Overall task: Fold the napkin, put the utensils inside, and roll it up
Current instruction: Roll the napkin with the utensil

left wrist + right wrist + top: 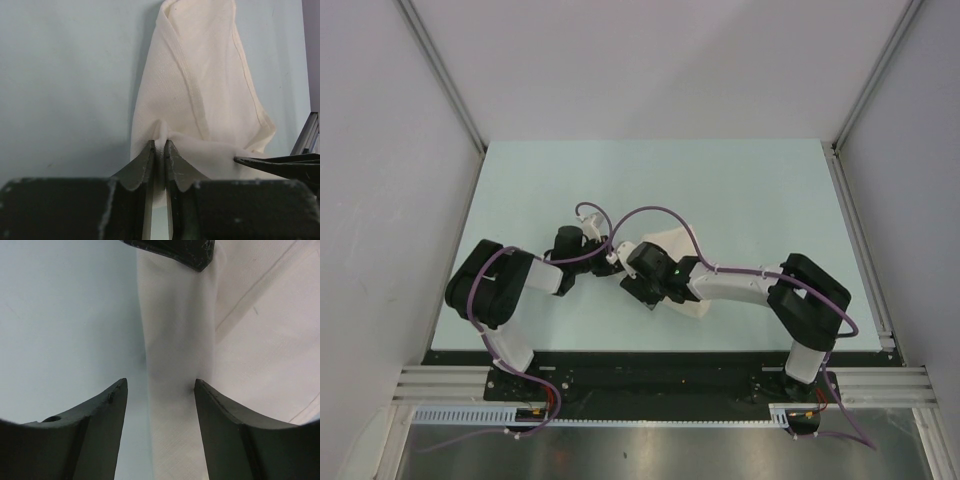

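The cream napkin point(665, 245) lies bunched and folded on the pale table, mostly hidden under both wrists in the top view. In the left wrist view the napkin point(200, 90) stretches away from my left gripper point(159, 145), which is shut on a pinch of its near edge. In the right wrist view my right gripper point(160, 385) is open, its jaws straddling a raised fold of the napkin point(175, 365); the right fingertip touches the cloth. The left gripper's tip shows at that view's top. The knife is out of view.
The pale green table point(720, 190) is walled by grey panels left, right and back. Both arms point(740, 285) meet near the table's middle, close to the near edge. Purple cables loop over the wrists.
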### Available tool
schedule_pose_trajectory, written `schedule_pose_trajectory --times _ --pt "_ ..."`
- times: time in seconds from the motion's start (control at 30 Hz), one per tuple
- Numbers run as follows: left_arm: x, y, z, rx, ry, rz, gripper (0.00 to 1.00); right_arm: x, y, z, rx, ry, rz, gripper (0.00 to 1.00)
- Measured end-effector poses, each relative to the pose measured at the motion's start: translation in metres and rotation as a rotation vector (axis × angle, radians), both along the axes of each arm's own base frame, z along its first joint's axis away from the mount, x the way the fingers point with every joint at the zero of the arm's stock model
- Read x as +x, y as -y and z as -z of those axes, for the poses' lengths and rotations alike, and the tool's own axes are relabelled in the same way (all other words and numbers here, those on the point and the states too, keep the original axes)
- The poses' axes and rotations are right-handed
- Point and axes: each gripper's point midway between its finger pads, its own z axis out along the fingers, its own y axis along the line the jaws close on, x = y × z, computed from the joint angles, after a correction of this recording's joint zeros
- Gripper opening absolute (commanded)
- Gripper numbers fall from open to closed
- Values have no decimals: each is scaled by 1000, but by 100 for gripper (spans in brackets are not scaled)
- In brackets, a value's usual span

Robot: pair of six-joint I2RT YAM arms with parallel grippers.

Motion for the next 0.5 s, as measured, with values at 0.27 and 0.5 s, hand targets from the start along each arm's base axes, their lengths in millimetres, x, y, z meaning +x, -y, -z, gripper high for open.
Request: schedule_pose_trajectory --times 0.27,0.5 --pt "0 0 0 0 0 0 21 3 2 10 -6 -5 8 60" --pt "-1 3 -5 -17 10 18 48 10 7 21 2 -42 33 59"
